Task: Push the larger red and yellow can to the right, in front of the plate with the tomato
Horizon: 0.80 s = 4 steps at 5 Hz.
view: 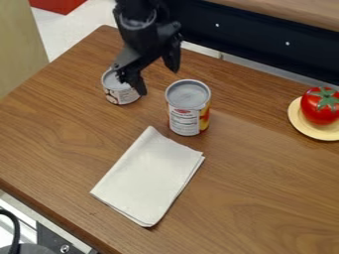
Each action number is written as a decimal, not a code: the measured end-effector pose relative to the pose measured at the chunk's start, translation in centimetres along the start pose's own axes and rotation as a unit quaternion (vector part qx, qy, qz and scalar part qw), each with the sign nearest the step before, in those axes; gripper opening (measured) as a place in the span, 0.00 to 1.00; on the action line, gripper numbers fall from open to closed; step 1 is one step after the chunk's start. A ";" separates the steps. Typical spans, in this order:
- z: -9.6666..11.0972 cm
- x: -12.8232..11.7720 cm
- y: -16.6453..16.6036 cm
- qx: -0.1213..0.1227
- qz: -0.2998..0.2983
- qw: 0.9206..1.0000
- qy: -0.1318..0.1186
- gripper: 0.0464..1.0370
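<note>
While the short can is standing upright near the worktop's far-left edge, it is looking like the thing most at risk, since a sideways shove from the tool could be sending it over that edge. One finger is overlapping the can's near-right side in this slanted view, and whether the two are touching is not clear; if that finger is sitting lower than it seems, it could be catching the rim and tipping the can. Just to the right and nearer, the folded white cloth is lying flat, its loose layers probably offering a poor footing should a can be toppling onto them. The tool itself is hanging at the far side, fingers spread wide and gripping nothing, with one finger on the short can's side and the other angling back toward the far right. The tall can is standing upright just right of the cloth's far end; being taller, it could be falling if an opened finger were swinging low toward it. Well apart at the far right, the tomato is resting on a pale yellow plate, and only a wide sweep could be rolling it off.
</note>
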State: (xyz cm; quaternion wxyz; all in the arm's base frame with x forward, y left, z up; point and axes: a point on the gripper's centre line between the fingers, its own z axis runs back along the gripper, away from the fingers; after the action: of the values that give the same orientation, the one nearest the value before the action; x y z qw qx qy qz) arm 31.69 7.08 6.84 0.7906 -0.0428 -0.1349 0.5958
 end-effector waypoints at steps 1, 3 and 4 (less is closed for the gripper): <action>-0.6 1.5 -1.1 0.036 0.117 0.992 -0.026 0.96; -2.1 1.9 -1.6 0.050 0.210 0.975 -0.058 0.96; -3.3 1.5 -1.3 0.056 0.195 0.977 -0.063 0.96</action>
State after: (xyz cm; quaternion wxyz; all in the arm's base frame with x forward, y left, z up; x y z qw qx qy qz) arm 34.15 8.44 4.22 0.6503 0.0140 -0.1400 0.7466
